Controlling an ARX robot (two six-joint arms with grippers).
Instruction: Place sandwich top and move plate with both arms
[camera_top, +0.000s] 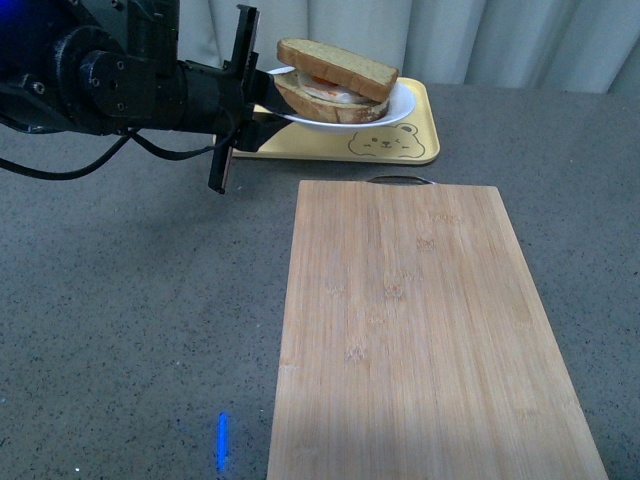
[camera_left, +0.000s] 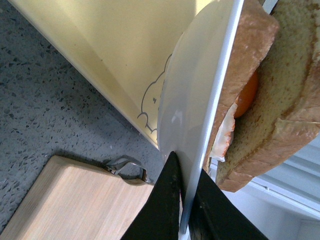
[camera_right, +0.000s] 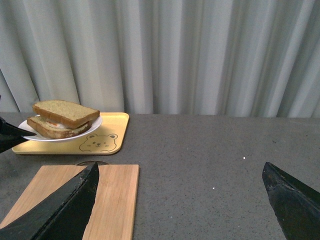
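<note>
Holding white plate by rim in clenched left jaws above yellow bear tray, sandwich top laid over egg slice, with right jaws wide apart, empty.

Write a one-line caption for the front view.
Left gripper holds the plate, sandwich top in place, above the yellow tray behind the cutting board.

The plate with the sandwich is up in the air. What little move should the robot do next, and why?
Probably lower the plate onto the yellow tray with the left hand and let go. Only the left hand pinches the plate, at one edge, holding it and the sandwich above the tray; resting on the tray would likely steady it.
</note>
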